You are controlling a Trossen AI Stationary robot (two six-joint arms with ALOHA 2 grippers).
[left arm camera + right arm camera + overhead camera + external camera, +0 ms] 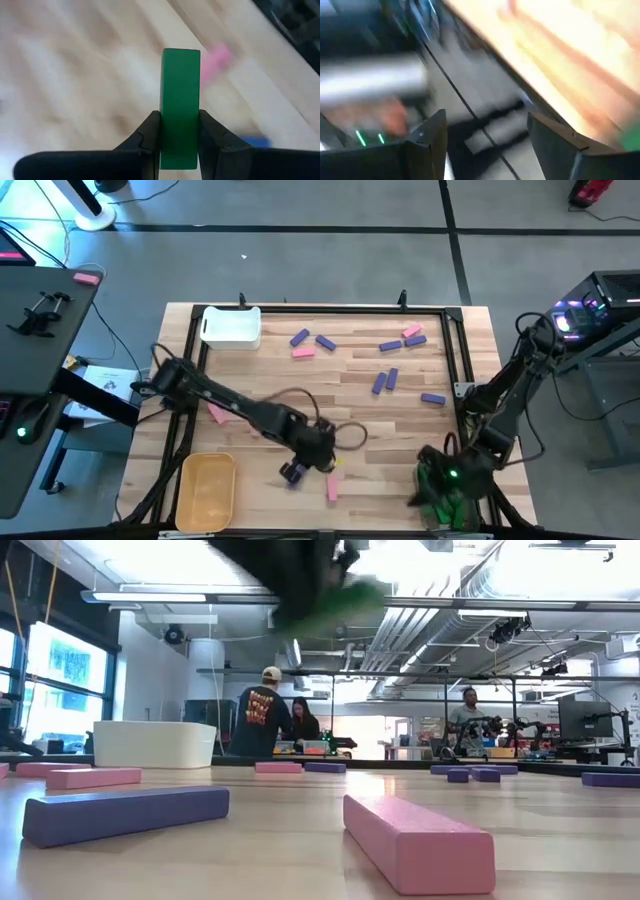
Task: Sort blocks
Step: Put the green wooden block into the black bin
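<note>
Taking the yellow bin (205, 490) at the table's near left corner as the landmark: the white bin (231, 326) sits well beyond it at the far edge, and a pink block (217, 413) lies between the two. Just right of the yellow bin hangs the left gripper (318, 452), its fingers (150, 132) clamped on the long sides of a green block (180, 107), which stands clear of the table. A purple block (293, 473) and another pink block (332, 486) lie directly under and beside it. Farther right and beyond, more purple and pink blocks (390, 380) are scattered over the far half of the table. At the far right from the yellow bin, the green pile (445, 502) sits at the near right corner, with the right gripper (485, 137) over it, fingers half open and holding nothing.

The step in hand looks like carrying the green block to that pile. It would go best kept high enough to clear the loose blocks below, with the right gripper taking hold of the block before the release.
</note>
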